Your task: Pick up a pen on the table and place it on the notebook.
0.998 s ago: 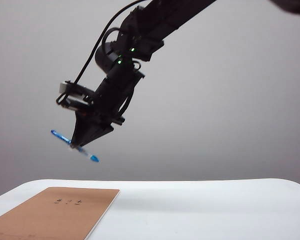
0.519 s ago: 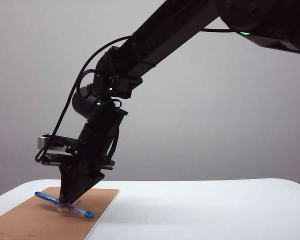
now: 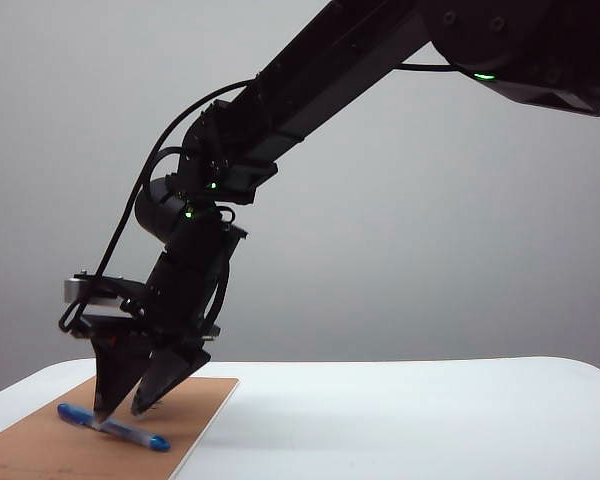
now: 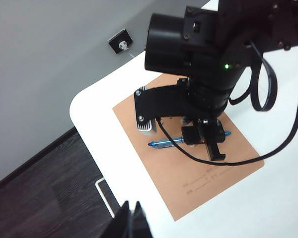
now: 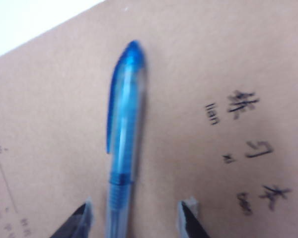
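Pen (image 3: 113,427): lay flat on the notebook, slanted across the cover; blue ends clear in exterior view, pale middle partly behind a fingertip.
Pen, close view (image 5: 123,134): blurred; darker capped end sharp enough, lower barrel cut off by frame edge between the two fingertips, a gap showing on either side of it.
Pen, left wrist view (image 4: 165,143): only one end and a sliver of the far tip visible; rest hidden under the right arm's wrist.
Notebook (image 3: 50,450): tan cover on the near left corner of the table; its left and front parts ran out of frame in exterior view. Dark printed marks legible as Chinese characters in right wrist view.
Table (image 3: 430,420): white, rounded corners; right edge cut off.
Right gripper (image 3: 120,410): pointed down over the notebook, jaws parted astride the pen, not clamped on it; one fingertip (image 3: 102,408) appeared to meet the pen, contact hard to judge.
Left gripper (image 4: 130,221): only dark fingertips at frame edge, off the table side, pressed close together, nothing between them; not seen in exterior view.
Floor (image 4: 44,193): dark boards beside the table.
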